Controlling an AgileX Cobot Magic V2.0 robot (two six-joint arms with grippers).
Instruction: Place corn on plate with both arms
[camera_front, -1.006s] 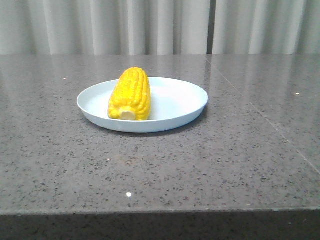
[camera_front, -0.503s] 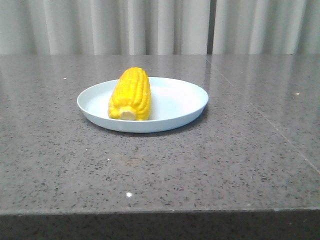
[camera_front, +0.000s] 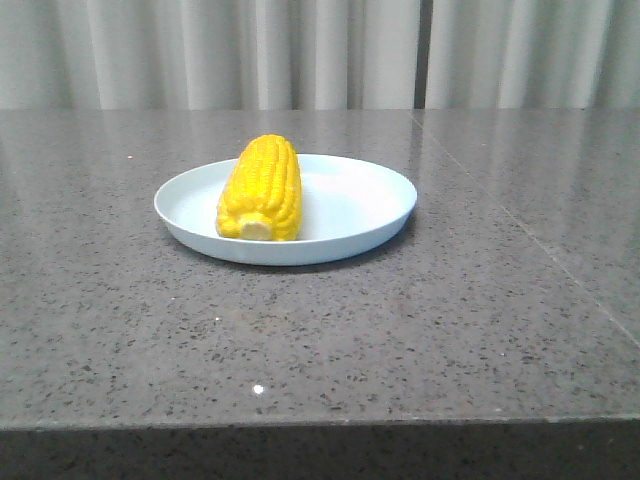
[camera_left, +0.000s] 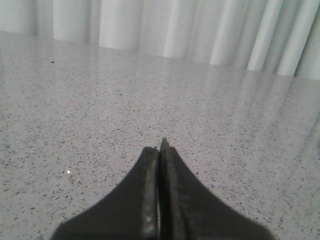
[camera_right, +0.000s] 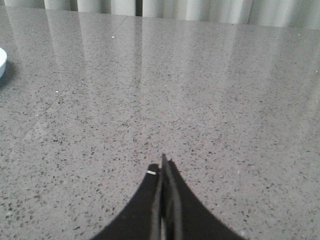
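Your left gripper (camera_left: 161, 150) shows its two dark fingers (camera_left: 145, 200) pressed together, tips meeting with nothing between them. You see it poised over the speckled grey table (camera_left: 100, 110), which stretches away to pale curtains (camera_left: 175, 25) hanging along the far edge.

Corn's sitting on the plate, mid-bench, a bit left of centre.

You've got the corn (camera_front: 261, 188) lying lengthwise in the left half of the plate (camera_front: 360, 205), stub end toward you and the other end pointing back at the curtain (camera_front: 320, 52) behind the bench (camera_front: 420, 330). In your right wrist view only a sliver of the plate's rim (camera_right: 2, 61) shows at the edge, well off from that arm.
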